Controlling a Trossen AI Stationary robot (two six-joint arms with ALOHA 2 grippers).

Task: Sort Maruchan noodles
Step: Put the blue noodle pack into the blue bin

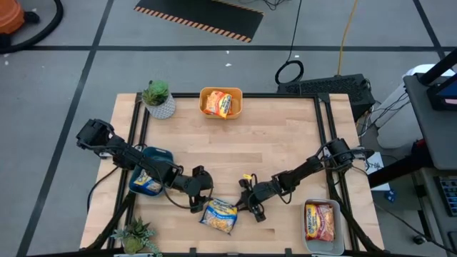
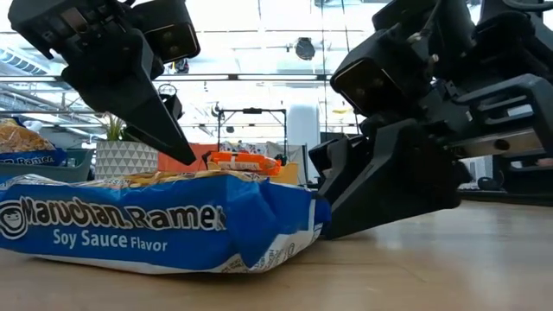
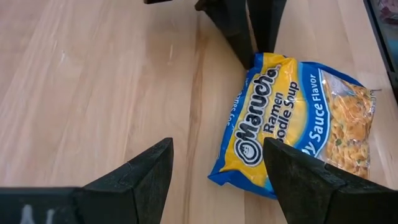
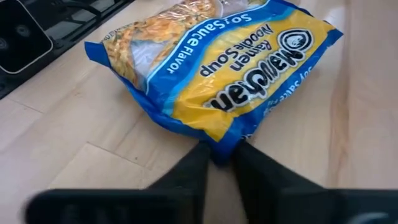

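One Maruchan noodle packet (image 1: 219, 215), blue and yellow, soy sauce flavor, lies flat on the wood near the table's near edge; it also shows in the low view (image 2: 155, 225). My right gripper (image 1: 248, 206) is at the packet's right end and shut on it. My left gripper (image 1: 197, 203) is open just left of the packet, with the packet's left end (image 3: 249, 155) in front of its spread fingers and its fingertip (image 2: 183, 154) just above the wrapper. More packets lie in the yellow bin (image 1: 221, 103), the blue bin (image 1: 148, 178) and the clear bin (image 1: 321, 221). My right gripper (image 4: 219, 150) pinches the packet's right-hand sealed edge (image 4: 217, 140) between its two fingertips. The fingers come low and nearly level from the table's right (image 2: 380, 186). The packet rests flat on the table, its held end (image 2: 313, 212) barely raised.
A potted plant (image 1: 158, 98) stands at the far left corner and another (image 1: 136, 235) at the near left corner. The yellow bin sits at the far edge, the blue bin at the left side, the clear bin at the near right corner. Bare wood (image 1: 271, 143) fills the middle.
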